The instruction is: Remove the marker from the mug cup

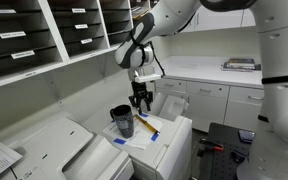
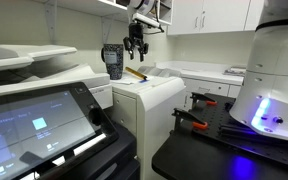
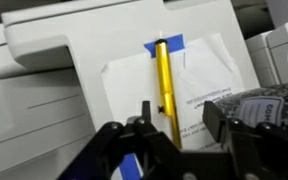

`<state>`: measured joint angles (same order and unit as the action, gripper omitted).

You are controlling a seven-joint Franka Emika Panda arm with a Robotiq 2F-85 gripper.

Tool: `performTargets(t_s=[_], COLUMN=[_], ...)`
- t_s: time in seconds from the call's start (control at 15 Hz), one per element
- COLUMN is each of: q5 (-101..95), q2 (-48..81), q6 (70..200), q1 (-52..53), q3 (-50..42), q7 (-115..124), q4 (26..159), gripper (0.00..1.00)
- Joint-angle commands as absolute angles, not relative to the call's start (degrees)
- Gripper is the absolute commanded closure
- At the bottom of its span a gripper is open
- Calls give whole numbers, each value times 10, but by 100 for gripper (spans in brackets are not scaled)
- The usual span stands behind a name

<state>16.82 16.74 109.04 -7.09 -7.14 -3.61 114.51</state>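
The yellow-orange marker point(image 3: 162, 78) is tilted above a white sheet of paper point(image 3: 209, 80) on top of the printer, outside the mug; it also shows in both exterior views point(image 1: 147, 126) point(image 2: 135, 72). The dark mug cup point(image 1: 122, 120) stands upright next to it, also seen in an exterior view point(image 2: 113, 60) and at the right edge of the wrist view point(image 3: 274, 105). My gripper point(image 1: 139, 101) point(image 2: 134, 44) hovers above the marker, fingers apart and empty; in the wrist view point(image 3: 179, 118) its fingertips straddle the marker's near end.
The white printer top point(image 1: 174, 135) drops off at its edges. Blue tape patches point(image 3: 164, 46) mark the paper. Shelving with trays point(image 1: 44, 35) stands behind, a counter with cabinets point(image 1: 224, 85) beyond, and a bigger copier point(image 2: 44, 110) beside the printer.
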Motion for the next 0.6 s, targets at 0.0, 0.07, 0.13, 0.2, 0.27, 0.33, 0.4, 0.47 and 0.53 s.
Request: performTargets(t_s=[0.0, 0.07, 0.13, 0.2, 0.27, 0.33, 0.4, 0.47, 0.53], q5=[148, 140, 131, 129, 117, 112, 108, 103, 100], q2=[107, 89, 68, 49, 27, 9, -10, -25, -41], q6=[1169, 1183, 1192, 1193, 1189, 1184, 1170, 1167, 1152], q1=[-68, -68, -67, -67, -66, -65, -65, -64, -63], q3=[-63, -61, -60, -60, -60, -59, -59, -58, -57], q7=[-63, -69, -72, -74, -69, -71, -73, -73, -78], q4=[1185, 1191, 1197, 1200, 1205, 1209, 1212, 1217, 1221], gripper=[8, 1, 0, 0, 0, 0, 0, 0, 0])
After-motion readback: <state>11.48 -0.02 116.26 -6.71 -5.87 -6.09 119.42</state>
